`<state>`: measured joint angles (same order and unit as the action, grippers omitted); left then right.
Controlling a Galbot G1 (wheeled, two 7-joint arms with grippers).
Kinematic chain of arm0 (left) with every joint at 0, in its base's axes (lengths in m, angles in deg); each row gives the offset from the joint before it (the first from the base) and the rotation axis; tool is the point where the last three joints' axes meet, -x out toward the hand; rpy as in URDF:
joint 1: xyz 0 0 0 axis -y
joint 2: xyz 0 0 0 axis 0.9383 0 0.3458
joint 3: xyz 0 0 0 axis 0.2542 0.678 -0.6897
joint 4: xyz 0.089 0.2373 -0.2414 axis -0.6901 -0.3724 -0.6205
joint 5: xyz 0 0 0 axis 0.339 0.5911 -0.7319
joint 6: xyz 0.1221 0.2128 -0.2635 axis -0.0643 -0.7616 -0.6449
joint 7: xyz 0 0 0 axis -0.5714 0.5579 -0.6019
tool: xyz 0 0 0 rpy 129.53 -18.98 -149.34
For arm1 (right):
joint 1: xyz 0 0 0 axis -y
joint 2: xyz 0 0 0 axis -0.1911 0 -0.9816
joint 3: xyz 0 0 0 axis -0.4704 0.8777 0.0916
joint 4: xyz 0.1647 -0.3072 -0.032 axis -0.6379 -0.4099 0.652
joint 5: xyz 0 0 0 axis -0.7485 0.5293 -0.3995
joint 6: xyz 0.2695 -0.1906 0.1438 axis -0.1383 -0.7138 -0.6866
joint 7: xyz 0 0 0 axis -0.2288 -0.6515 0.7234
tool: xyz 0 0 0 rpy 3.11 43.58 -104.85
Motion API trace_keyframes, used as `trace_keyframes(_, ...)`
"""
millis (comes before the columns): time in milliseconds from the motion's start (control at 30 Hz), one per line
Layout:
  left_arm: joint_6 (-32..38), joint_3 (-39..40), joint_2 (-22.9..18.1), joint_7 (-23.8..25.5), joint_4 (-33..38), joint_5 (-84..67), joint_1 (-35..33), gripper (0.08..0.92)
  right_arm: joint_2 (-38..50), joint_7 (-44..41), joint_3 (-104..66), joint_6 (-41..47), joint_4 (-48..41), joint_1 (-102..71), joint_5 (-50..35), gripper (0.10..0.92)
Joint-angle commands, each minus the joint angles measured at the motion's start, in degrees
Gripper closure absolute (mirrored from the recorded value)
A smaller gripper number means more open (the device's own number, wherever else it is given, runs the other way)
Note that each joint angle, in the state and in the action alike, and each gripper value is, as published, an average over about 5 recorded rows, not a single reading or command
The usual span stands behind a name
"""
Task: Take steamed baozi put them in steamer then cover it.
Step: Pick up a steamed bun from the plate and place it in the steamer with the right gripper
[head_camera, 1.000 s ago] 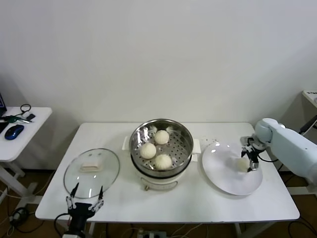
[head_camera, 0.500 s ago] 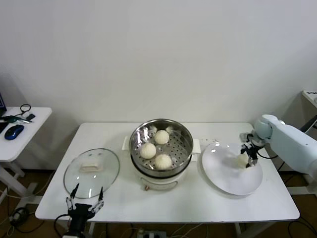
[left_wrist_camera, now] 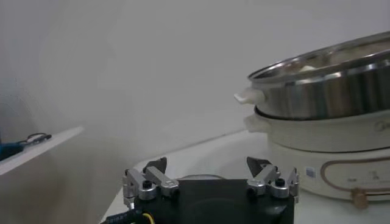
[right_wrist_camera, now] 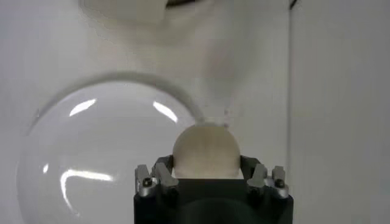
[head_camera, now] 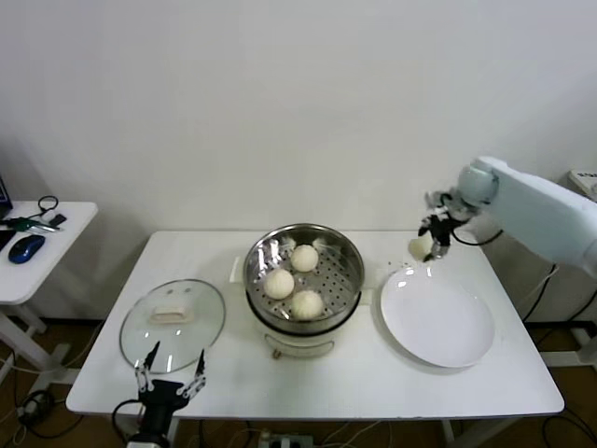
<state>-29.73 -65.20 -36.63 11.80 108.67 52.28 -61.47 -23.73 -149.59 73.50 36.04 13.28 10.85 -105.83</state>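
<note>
A round flat white plate [head_camera: 438, 327] lies at three o'clock on the white rectangular table [head_camera: 373, 383], while at nine o'clock a smaller white side table [head_camera: 37, 257] carries a dark blue computer mouse [head_camera: 26, 247] and black-handled scissors [head_camera: 47, 203].

Bright, even overhead light — soft shadows, glare streaks on the white plate [right_wrist_camera: 91, 158], wrist views slightly blurred.

text: none to read | steamer [left_wrist_camera: 341, 131] white base: small label and tiny print, too small to make out | elsewhere: no words, no numbers
</note>
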Motion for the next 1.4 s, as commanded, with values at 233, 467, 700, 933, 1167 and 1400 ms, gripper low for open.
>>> trace_keyframes(233, 1.56, 1.33, 1.92, 0.02, -0.30, -0.33, -1.50, 0.177, -10.45, 6.43, 22.08, 8.17, 14.26, 19.58, -30.85, 0.320)
trace_keyframes(467, 1.31, 1.59, 2.99, -0.07, 0.09, -1.70, -1.43, 0.177, -17.94, 8.33, 24.24, 9.47, 15.06, 18.97, -32.98, 0.321)
trace_keyframes(700, 1.45, 0.97, 3.70, -0.19, 0.26, -2.68, -1.60, 0.177, -21.96, 10.24, 25.54, 10.12, 14.53, 15.92, -32.91, 0.321)
trace_keyframes(933, 1.53, 0.78, 3.79, -0.25, -0.07, -3.18, -1.52, 0.177, -22.92, 11.39, 26.19, 10.67, 13.83, 11.99, -29.99, 0.321)
trace_keyframes(1167, 1.90, 0.58, 3.94, -0.30, -0.82, -3.61, -1.61, 0.177, -22.52, 11.48, 26.82, 10.89, 13.12, 10.29, -27.24, 0.321)
trace_keyframes(1400, 1.96, 0.63, 3.71, -0.32, -1.20, -3.73, -1.40, 0.177, -22.24, 11.34, 26.71, 10.99, 12.61, 9.58, -26.06, 0.313)
